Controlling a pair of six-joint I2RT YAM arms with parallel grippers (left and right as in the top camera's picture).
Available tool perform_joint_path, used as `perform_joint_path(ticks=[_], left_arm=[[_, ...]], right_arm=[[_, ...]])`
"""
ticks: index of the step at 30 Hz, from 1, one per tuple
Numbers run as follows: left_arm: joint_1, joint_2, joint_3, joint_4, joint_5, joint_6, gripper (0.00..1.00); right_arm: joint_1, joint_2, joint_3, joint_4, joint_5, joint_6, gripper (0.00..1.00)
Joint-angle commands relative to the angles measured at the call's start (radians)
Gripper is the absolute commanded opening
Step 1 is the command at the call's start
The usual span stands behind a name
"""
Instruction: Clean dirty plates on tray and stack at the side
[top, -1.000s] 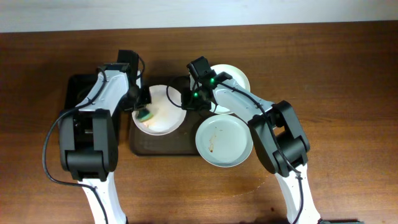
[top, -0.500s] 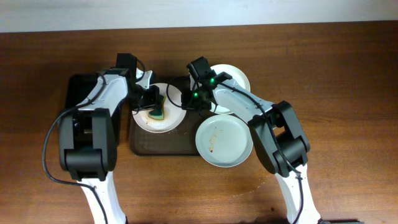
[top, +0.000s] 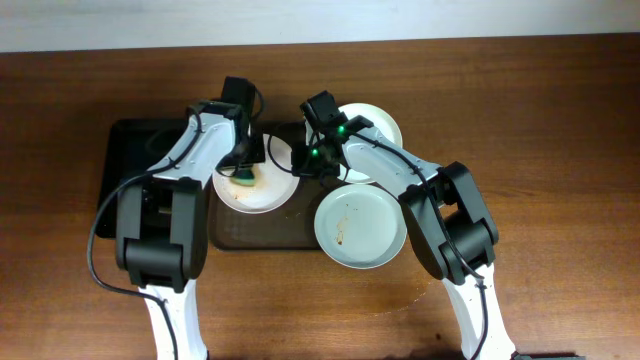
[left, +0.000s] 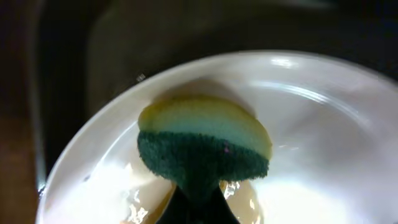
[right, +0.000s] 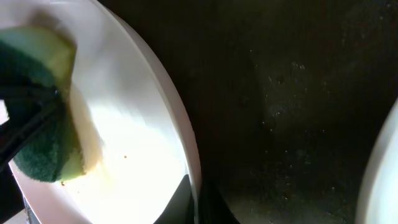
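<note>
A white plate (top: 262, 192) lies on the dark brown tray (top: 260, 236). My left gripper (top: 245, 172) is shut on a yellow and green sponge (left: 202, 140) pressed on this plate (left: 323, 149). My right gripper (top: 305, 165) is shut on the plate's right rim (right: 186, 149), one finger inside and one outside. The sponge also shows in the right wrist view (right: 43, 118). A second plate (top: 360, 226) with brown smears lies at the tray's right end. A third plate (top: 380, 125) lies behind it, partly under my right arm.
A smaller black tray (top: 130, 150) lies to the left of the brown tray, under my left arm. Brown wooden table (top: 550, 150) surrounds the trays.
My left gripper has swept the sponge across the plate, from its left edge to its middle and then up toward the far side. My right gripper has held still on the rim.
</note>
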Motion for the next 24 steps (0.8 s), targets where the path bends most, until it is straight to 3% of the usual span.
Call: perform_joint_path(ticks=[1, 3, 6, 11, 13, 15, 19, 24], left_arm=[[0.048, 0.037, -0.005, 0.040, 0.143, -0.031, 0.01], [0.103, 0.036, 0.000, 0.026, 0.183, -0.078, 0.01], [0.207, 0.029, 0.090, -0.111, 0.398, -0.049, 0.01], [0.223, 0.027, 0.226, -0.292, 0.434, 0.048, 0.01], [0.223, 0.025, 0.262, -0.313, 0.530, 0.143, 0.01], [0.224, 0.025, 0.265, -0.308, 0.532, 0.145, 0.01], [0.223, 0.026, 0.264, -0.305, 0.399, 0.144, 0.01], [0.223, 0.026, 0.264, -0.283, 0.392, 0.144, 0.01]], right_arm=[[0.012, 0.019, -0.010, -0.001, -0.024, -0.004, 0.04], [0.012, 0.019, -0.010, -0.001, -0.025, -0.003, 0.04], [0.013, 0.019, -0.010, 0.004, -0.013, -0.003, 0.04], [0.015, 0.019, -0.010, 0.003, 0.005, -0.002, 0.04], [0.013, 0.000, -0.010, 0.003, -0.005, -0.004, 0.04], [0.013, -0.072, -0.010, -0.021, 0.016, -0.053, 0.04], [0.015, -0.263, -0.010, -0.197, 0.261, -0.073, 0.04], [0.073, -0.395, -0.010, -0.364, 0.683, -0.068, 0.04]])
